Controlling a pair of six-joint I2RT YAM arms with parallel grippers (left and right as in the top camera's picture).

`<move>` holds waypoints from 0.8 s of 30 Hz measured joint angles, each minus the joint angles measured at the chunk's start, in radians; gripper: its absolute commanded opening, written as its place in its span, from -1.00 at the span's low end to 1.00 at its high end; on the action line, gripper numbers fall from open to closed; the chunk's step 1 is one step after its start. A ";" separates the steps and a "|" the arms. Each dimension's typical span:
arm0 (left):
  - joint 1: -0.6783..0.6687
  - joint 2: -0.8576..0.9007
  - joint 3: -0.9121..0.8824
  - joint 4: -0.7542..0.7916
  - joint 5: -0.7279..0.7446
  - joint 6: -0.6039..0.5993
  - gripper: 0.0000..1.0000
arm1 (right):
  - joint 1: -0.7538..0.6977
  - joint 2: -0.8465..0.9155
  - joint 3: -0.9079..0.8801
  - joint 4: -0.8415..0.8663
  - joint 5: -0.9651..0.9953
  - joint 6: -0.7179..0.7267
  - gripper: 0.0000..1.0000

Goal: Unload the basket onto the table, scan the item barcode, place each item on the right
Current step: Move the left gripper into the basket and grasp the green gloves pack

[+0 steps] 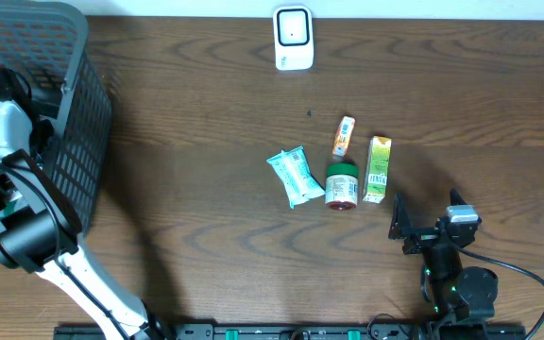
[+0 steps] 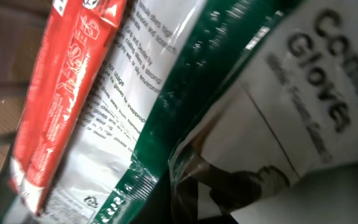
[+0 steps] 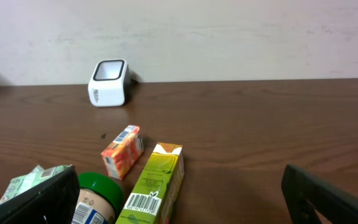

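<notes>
So overhead, the left gripper (image 1: 6, 196) is sitting inside the dark plastic mesh basket (image 1: 74, 142), well apart from the white boxy scanner (image 1: 292, 38). Left wrist: jaws are pressing together, maybe pinching the green-and-white glove packet (image 2: 278, 112) beside a red foil packet (image 2: 67, 93). Right wrist: right gripper (image 3: 185, 196) is gaping wide.

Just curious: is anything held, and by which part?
Right end effector is open, empty. Left end effector, shut in the basket among packets: hold cannot be told.
</notes>
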 measured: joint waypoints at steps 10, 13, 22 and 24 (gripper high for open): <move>-0.063 -0.308 -0.022 -0.016 -0.023 -0.051 -0.86 | 0.000 0.000 0.000 0.000 0.000 0.000 0.99; -0.087 -0.413 -0.022 -0.014 -0.050 -0.058 -0.85 | 0.000 0.000 0.000 0.000 0.000 0.000 0.99; -0.193 -0.689 -0.022 0.035 -0.143 -0.068 -0.86 | 0.000 0.000 0.000 0.000 0.000 0.000 0.98; -0.227 -0.769 -0.022 0.048 -0.153 -0.069 -0.86 | 0.000 0.000 0.000 0.000 0.000 0.000 0.98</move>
